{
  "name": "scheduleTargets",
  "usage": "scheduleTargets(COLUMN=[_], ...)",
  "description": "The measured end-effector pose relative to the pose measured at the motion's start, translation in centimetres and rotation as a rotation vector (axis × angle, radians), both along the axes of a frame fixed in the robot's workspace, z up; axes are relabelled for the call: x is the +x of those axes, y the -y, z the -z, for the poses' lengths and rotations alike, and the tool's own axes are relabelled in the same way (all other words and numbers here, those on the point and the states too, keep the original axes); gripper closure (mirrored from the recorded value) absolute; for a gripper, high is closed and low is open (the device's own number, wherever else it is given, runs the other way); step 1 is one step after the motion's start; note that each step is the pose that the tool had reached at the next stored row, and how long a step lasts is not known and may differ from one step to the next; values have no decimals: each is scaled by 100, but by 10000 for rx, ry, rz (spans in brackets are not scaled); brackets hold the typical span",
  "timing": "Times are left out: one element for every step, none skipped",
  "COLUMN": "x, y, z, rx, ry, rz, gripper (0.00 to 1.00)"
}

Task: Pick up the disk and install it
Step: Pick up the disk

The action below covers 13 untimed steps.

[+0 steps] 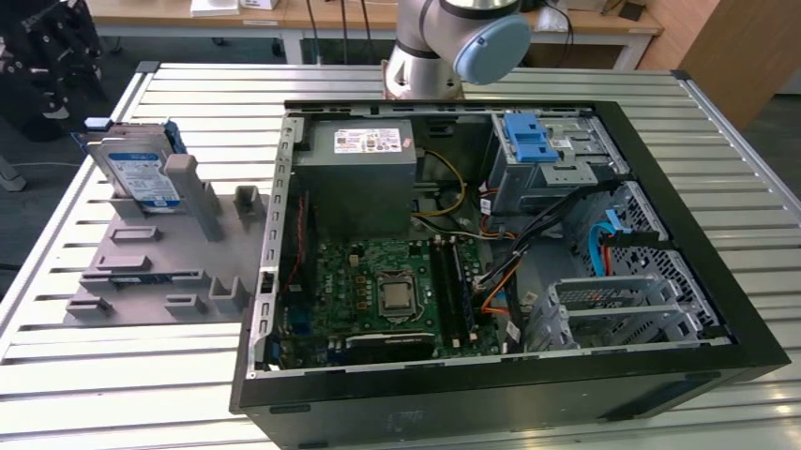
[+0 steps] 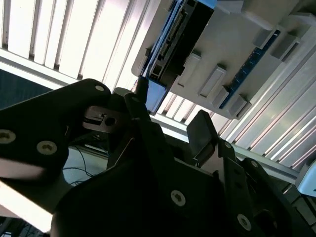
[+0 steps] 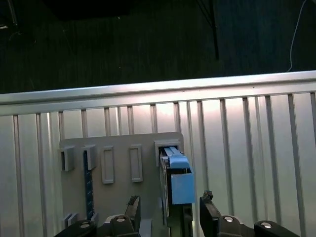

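No readable text anywhere.

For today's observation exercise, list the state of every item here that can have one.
Disk: standing on edge in the grey rack, not gripped.
Tool: open, holding nothing.
Computer case: lying flat on the table, side cover off, insides exposed.

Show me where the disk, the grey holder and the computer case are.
disk [image 1: 141,171], exterior view, its blue-and-white label.
grey holder [image 1: 157,246], exterior view, bare base plate.
computer case [image 1: 501,398], exterior view, black outer wall.
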<state>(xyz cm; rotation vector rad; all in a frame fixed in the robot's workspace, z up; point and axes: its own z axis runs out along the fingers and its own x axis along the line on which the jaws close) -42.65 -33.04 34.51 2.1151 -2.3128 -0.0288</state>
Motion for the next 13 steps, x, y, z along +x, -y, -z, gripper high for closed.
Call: scheduleTargets(x=[-2, -5, -8, -11, -14, -18, -20, -22, -24, -25, -26, -27, -28], y=[0, 0, 0, 0, 0, 0, 0, 0, 0, -1, -5, -8, -11], z=[18, 37, 55, 73, 91, 109, 126, 142, 156, 167, 176, 183, 191], rx=[-1, -1, -1, -2, -1, 0, -1, -1, -1, -1, -1, -2, -1], ry=[0, 1, 2, 3, 6, 8, 8, 8, 8, 10, 10, 9, 10], rz=[0, 0, -1, -7, -30, -88, -187, -292, -380, -421, -426, -425, -427], gripper=[41, 41, 41, 41, 41, 41, 41, 41, 41, 41, 41, 41, 41])
